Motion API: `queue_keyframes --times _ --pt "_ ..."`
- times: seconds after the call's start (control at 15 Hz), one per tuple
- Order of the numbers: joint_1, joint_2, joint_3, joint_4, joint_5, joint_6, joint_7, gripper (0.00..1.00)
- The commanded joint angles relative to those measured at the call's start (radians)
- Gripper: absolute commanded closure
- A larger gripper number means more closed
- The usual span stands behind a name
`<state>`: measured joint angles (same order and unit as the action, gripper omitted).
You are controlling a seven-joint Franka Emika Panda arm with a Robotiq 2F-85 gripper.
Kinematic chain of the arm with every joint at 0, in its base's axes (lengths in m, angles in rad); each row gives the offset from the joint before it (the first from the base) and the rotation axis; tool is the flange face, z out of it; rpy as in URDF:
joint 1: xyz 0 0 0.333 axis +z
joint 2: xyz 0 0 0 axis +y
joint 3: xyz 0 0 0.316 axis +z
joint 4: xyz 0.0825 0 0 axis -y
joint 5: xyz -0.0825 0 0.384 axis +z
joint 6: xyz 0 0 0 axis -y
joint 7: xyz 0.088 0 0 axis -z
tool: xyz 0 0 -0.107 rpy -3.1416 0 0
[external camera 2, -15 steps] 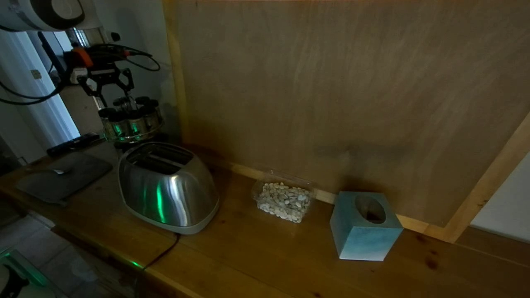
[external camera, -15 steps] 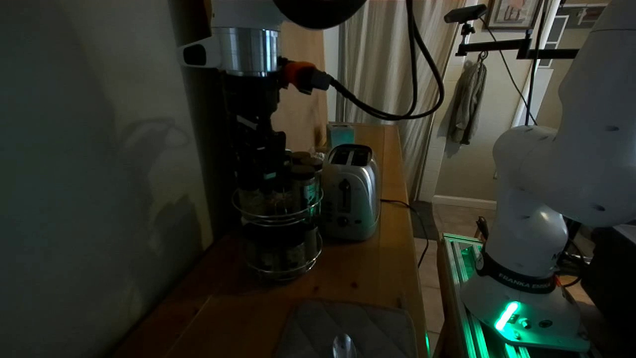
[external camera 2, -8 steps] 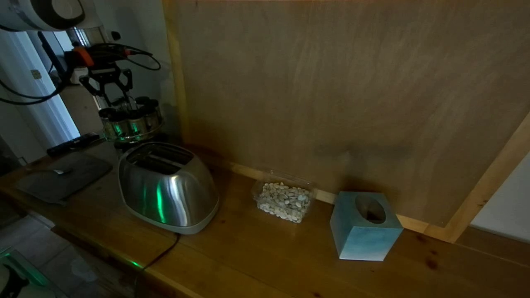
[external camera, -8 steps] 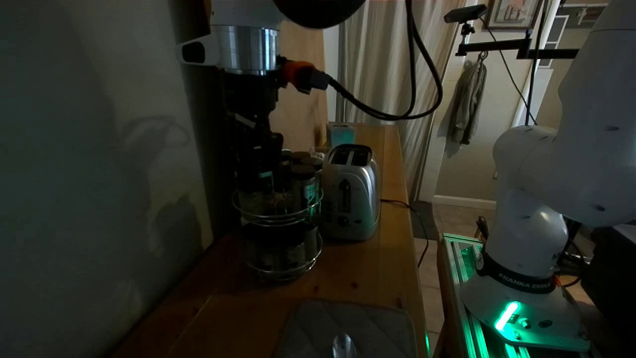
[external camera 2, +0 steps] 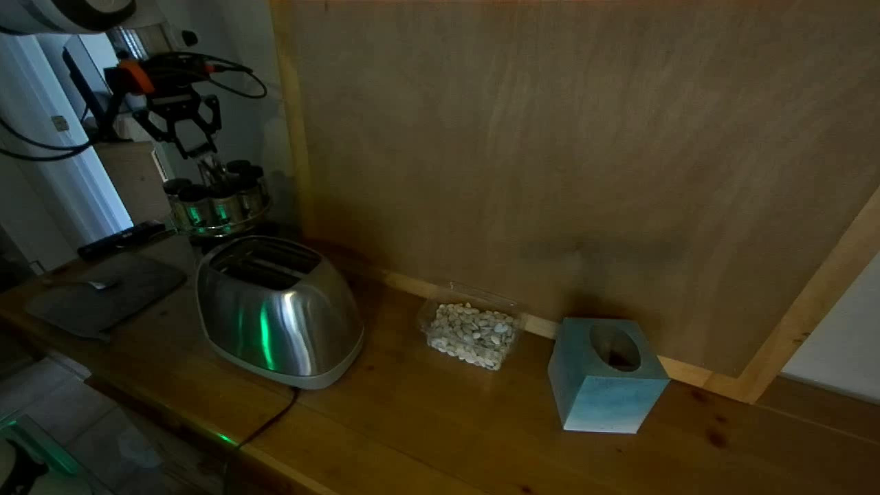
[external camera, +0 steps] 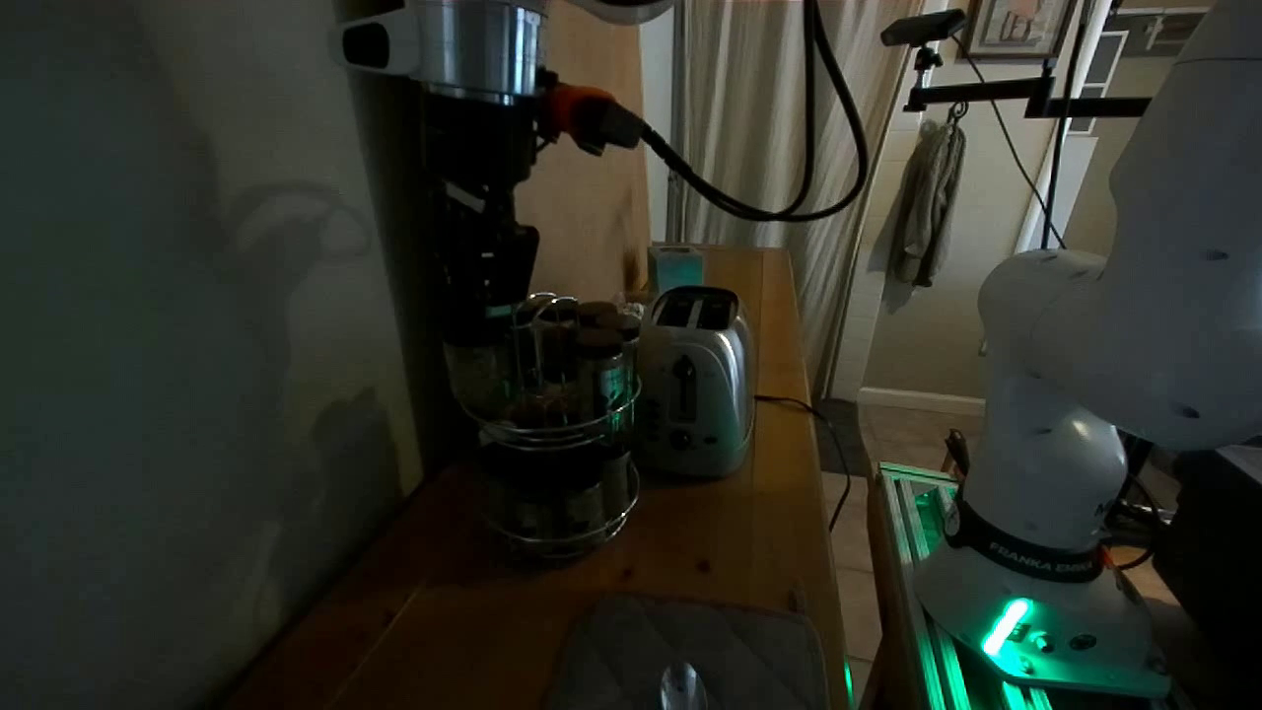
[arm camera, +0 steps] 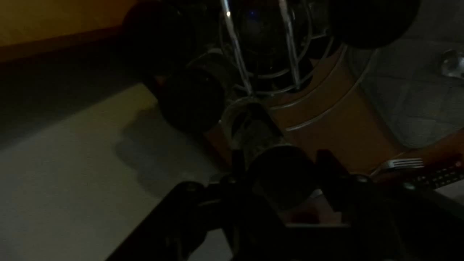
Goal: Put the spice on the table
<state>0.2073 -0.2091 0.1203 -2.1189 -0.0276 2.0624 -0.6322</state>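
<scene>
In exterior view, my gripper (external camera: 480, 323) points down, fingers clamped on top of spice jar (external camera: 478, 377). Jar at left side of 2-tier wire rack (external camera: 552, 435), upper level; whether it touches wire, I cannot tell. Then grey mat (external camera: 751, 649) with 1 spoon (external camera: 682, 687), 2-slot toaster (external camera: 698, 404) just beside rack. Rack, mat, toaster: all 3 on wooden table (external camera: 774, 459).

smooth, glossy metal on the rounded silver toaster (external camera 2: 282, 316); grained wood, softly shiny, along the long brown counter (external camera 2: 426, 423). glass-like sides and dull dark lid (arm camera: 283, 177) on the small cylindrical spice jar (arm camera: 264, 141). shiny wire in the round silver rack (external camera: 552, 440); matt quilted cloth in the grey rectangular mat (external camera: 690, 633).
</scene>
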Motion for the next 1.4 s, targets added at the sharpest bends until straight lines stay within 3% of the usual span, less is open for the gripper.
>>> queue_keyframes --times 0.0,0.6,0.93,1.0,1.33 --pt "0.011 -0.017 -0.004 0.053 0.052 -0.04 -0.01 0.73" --pt "0.046 0.003 -0.003 0.062 0.254 -0.2 -0.058 0.73" --pt "0.051 0.038 0.019 0.039 0.282 -0.256 -0.072 0.73" --pt "0.042 0.024 0.024 0.042 0.253 -0.235 -0.046 0.48" --pt "0.042 0.041 0.031 0.033 0.255 -0.238 -0.05 0.48"
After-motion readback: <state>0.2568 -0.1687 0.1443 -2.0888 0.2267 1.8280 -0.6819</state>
